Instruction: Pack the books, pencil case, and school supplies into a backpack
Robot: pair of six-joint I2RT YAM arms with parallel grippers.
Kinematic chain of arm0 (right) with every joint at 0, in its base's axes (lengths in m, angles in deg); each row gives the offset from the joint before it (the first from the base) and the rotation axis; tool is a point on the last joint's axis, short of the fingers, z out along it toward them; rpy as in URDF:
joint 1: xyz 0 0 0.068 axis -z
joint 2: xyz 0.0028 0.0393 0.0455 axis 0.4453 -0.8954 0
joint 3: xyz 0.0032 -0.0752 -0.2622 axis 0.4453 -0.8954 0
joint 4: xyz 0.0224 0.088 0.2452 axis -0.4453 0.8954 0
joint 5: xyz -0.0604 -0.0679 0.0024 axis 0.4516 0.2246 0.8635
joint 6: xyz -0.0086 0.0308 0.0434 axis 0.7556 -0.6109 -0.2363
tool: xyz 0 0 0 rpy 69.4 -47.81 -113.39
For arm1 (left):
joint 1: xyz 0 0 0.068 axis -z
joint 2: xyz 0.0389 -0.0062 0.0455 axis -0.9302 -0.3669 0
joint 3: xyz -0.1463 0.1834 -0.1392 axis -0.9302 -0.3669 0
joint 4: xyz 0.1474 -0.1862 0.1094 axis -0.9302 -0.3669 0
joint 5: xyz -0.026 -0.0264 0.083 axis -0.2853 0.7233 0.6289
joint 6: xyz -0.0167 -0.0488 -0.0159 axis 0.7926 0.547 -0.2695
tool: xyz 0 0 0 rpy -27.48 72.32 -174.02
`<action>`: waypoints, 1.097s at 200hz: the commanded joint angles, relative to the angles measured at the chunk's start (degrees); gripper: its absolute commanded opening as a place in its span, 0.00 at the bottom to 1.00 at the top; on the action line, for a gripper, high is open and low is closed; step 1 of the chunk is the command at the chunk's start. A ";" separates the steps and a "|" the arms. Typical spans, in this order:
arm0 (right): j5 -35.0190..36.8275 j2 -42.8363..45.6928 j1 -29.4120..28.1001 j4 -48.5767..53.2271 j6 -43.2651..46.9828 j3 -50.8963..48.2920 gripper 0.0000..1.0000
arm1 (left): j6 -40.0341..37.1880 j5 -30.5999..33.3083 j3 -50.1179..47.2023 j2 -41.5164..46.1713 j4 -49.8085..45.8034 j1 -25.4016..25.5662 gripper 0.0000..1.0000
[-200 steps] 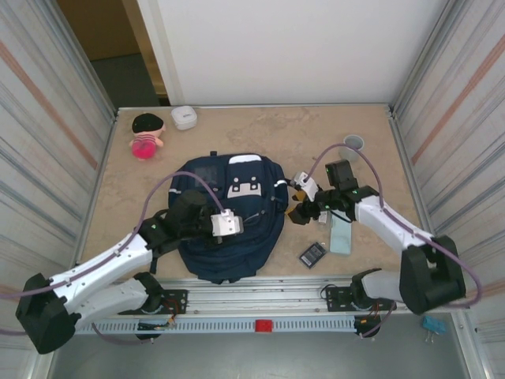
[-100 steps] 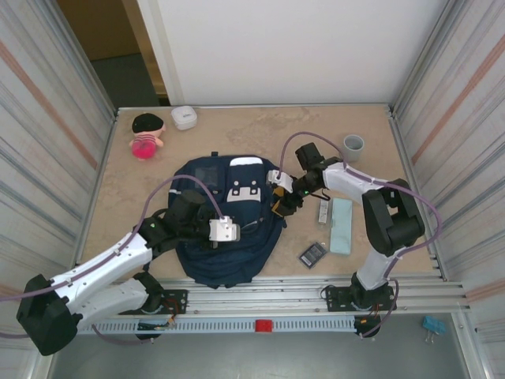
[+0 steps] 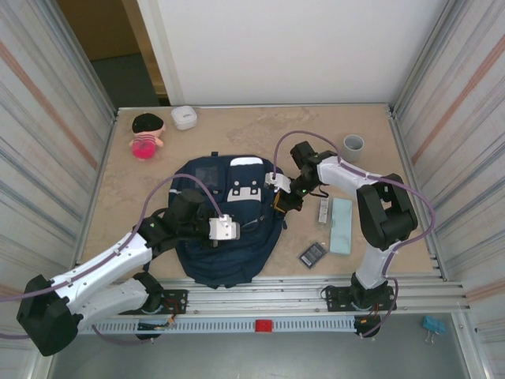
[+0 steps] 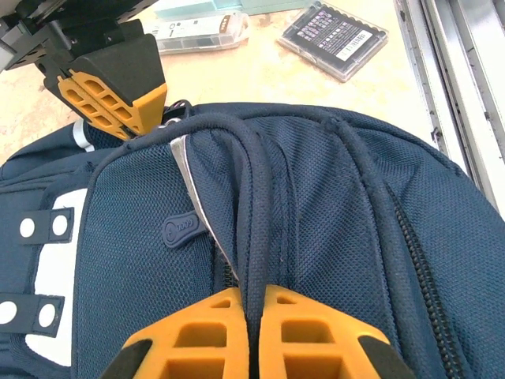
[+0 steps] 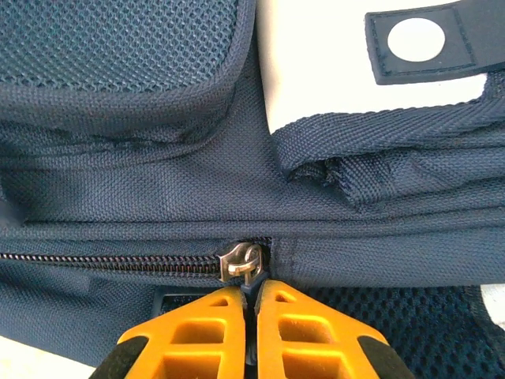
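Right wrist view: the right gripper (image 5: 252, 298) is pinched shut on the small metal zipper pull (image 5: 241, 261) at the end of a closed zip on the navy backpack (image 5: 118, 181). In the left wrist view, the left gripper (image 4: 251, 304) is clamped on a rounded navy cord (image 4: 256, 205) of the backpack. From above, the backpack lies in the middle of the table (image 3: 126, 189). The teal pencil case (image 3: 341, 225), silvery bar (image 3: 323, 210) and grey gridded rectangle (image 3: 312, 253) lie to its right. To open the zip cleanly, I judge the pull should travel along the zip line while the left hold keeps the fabric taut. A second ago the right gripper was open, nearer the pencil case. The left has hardly moved.
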 commanded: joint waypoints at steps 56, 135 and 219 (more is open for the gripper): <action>-1.31 9.72 -1.62 3.59 -9.25 -1.83 0.00 | 4.73 11.85 2.69 -0.95 6.74 -0.36 0.00; 2.82 16.17 -5.06 3.44 -18.80 -6.50 0.00 | 8.88 15.71 4.40 -3.20 9.63 -0.18 0.00; -8.07 5.51 6.75 0.02 -21.88 -0.09 0.61 | 2.13 6.33 1.47 0.38 7.33 0.18 0.00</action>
